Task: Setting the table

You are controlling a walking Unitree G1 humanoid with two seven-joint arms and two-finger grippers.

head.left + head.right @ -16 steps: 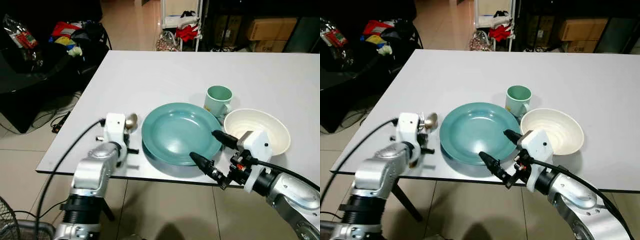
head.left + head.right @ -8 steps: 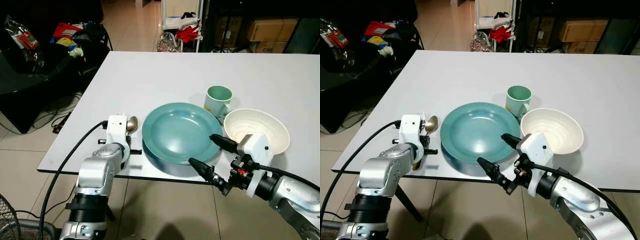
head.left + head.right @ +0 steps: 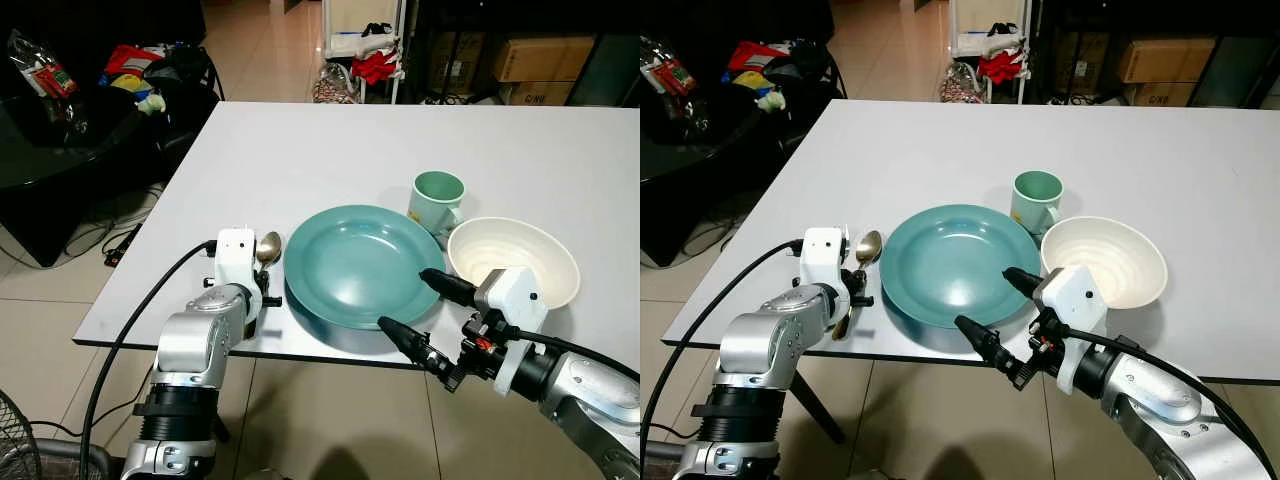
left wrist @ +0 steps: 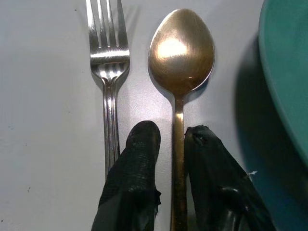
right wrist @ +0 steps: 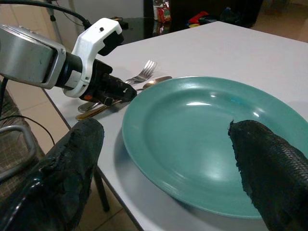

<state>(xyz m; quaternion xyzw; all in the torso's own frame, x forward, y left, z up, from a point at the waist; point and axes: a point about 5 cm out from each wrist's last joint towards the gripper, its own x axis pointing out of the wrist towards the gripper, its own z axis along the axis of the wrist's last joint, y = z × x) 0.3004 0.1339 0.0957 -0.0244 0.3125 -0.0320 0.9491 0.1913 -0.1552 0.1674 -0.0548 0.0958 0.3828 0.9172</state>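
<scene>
A gold spoon [image 4: 180, 53] lies on the white table [image 3: 300, 160], between a silver fork [image 4: 108, 53] and the left rim of a teal plate [image 3: 355, 260]. My left gripper [image 4: 172, 132] sits low over the spoon's handle, one black finger on each side of it. To the plate's right stand a green cup [image 3: 437, 198] and a cream bowl [image 3: 512, 258]. My right gripper [image 3: 420, 310] is spread wide open at the plate's near right rim. Its fingers reach toward the plate and hold nothing.
The table's near edge runs just under both wrists. Off its left side stands a dark sofa with bags [image 3: 120, 80]. Shelves and cardboard boxes [image 3: 540, 55] line the back. The far half of the table is bare.
My left gripper has barely moved. The right gripper has barely moved.
</scene>
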